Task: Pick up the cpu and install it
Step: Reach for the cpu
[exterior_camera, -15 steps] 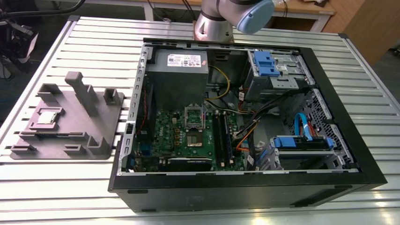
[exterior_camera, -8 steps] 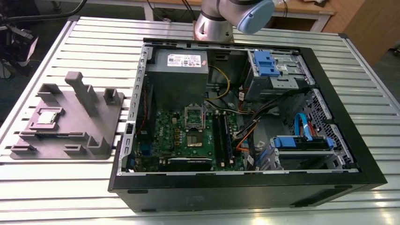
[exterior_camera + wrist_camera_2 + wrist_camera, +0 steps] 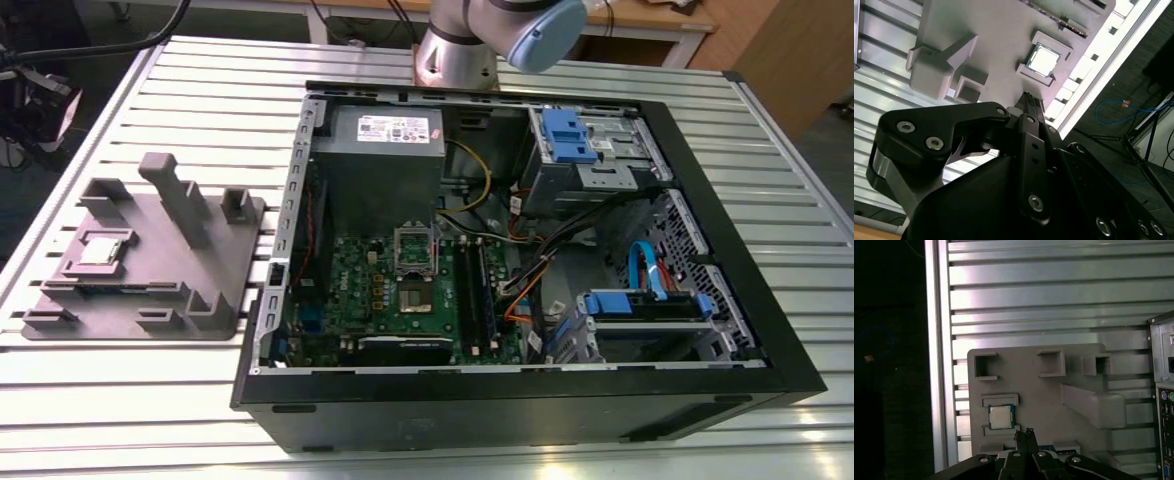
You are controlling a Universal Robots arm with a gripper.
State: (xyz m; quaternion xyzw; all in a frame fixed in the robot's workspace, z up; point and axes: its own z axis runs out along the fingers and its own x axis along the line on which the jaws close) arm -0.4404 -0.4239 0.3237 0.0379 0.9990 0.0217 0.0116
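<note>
While the cpu (image 3: 104, 248) lay in its grey holder (image 3: 200, 290), the gripper (image 3: 1026, 436) hung near it.
It was closed tight, holding nothing; the holder stood at the exterior view's left of the open computer case (image 3: 534, 410).

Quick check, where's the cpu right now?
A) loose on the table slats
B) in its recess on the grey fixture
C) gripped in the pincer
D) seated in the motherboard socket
B: in the first wrist view the cpu lies flat in a framed recess of the grey fixture.

Silver arm (image 3: 461, 55) with pale-blue joint cap (image 3: 547, 35) — black claw (image 3: 1031, 102), studded with silver screws (image 3: 934, 143).
</note>
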